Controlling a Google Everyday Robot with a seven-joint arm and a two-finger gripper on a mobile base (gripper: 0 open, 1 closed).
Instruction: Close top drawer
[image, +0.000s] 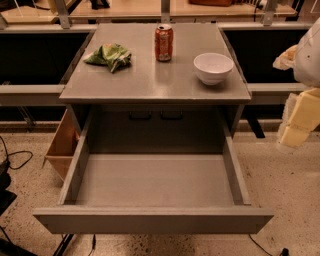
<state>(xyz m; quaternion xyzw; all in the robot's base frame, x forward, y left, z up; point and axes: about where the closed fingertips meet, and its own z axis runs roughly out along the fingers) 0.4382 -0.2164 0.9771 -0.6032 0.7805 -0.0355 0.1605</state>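
Observation:
The top drawer (152, 221) is pulled far out of the grey cabinet. Its plain flat front panel runs across the bottom of the camera view. Its long shallow grey interior (155, 180) holds nothing. My gripper (296, 134) is at the right edge of the view, pale yellow, hanging beside and to the right of the drawer's right wall, apart from it. My white arm shows above it.
On the cabinet's grey top (150, 85) stand a red soda can (163, 43), a white bowl (213, 68) and a green chip bag (110, 56). A cardboard box (62, 145) sits on the floor at the left. Cables lie on the speckled floor at the left.

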